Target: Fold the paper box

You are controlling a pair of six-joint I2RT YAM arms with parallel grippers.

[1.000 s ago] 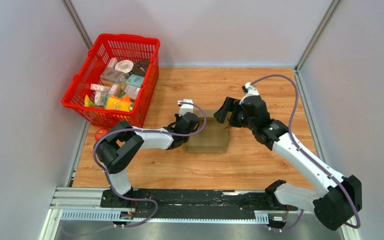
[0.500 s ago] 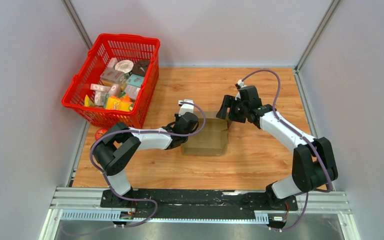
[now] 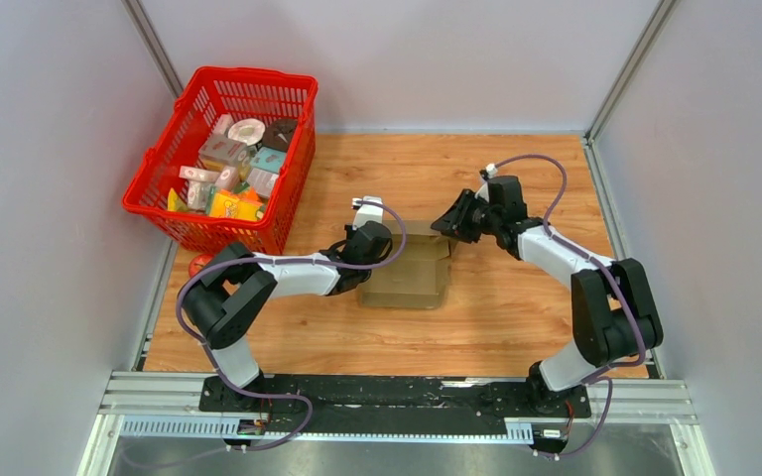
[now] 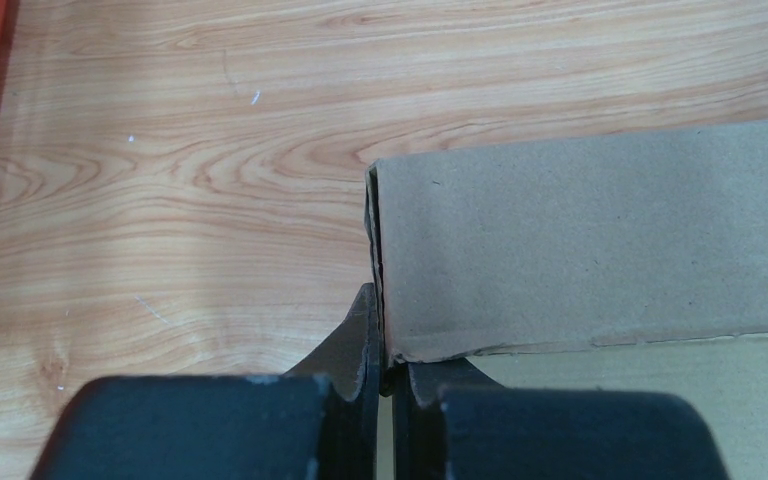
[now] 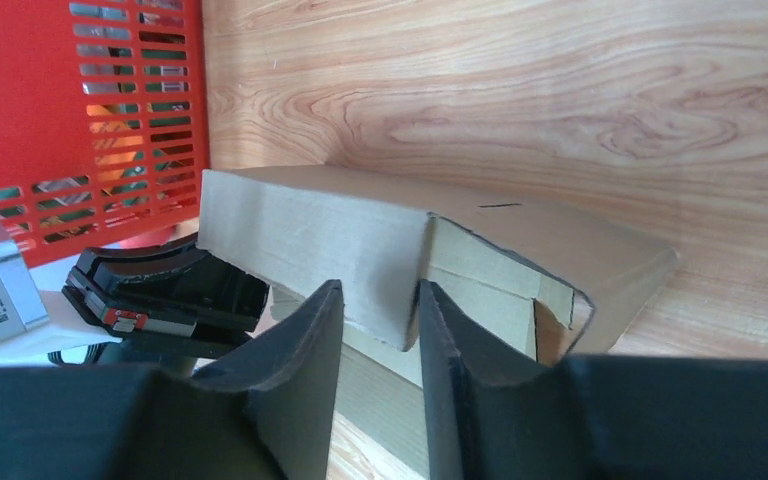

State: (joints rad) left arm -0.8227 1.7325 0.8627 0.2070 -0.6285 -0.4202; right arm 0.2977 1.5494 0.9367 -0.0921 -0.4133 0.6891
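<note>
The paper box (image 3: 407, 280) is a brown cardboard mailer lying mid-table, partly folded with raised walls. My left gripper (image 3: 363, 272) is at its left edge. In the left wrist view the left gripper (image 4: 388, 352) is shut on the near corner of an upright cardboard wall (image 4: 580, 240). My right gripper (image 3: 447, 226) is at the box's far right corner. In the right wrist view its jaws (image 5: 380, 300) stand apart around the corner of a raised flap (image 5: 360, 235), with a gap beside the left finger (image 5: 300, 360). The left gripper's black body (image 5: 160, 290) shows behind the box.
A red plastic basket (image 3: 159, 188) holding several small printed packages stands at the back left, its wall showing in the right wrist view (image 5: 80, 120). A small red ball (image 3: 200, 265) lies by the basket's near corner. Grey walls enclose the wooden table (image 3: 516, 327).
My right arm has swung in and lowered to the box's far right corner, and its jaws have narrowed round the flap. The box has shifted slightly left. The left gripper keeps its grip.
</note>
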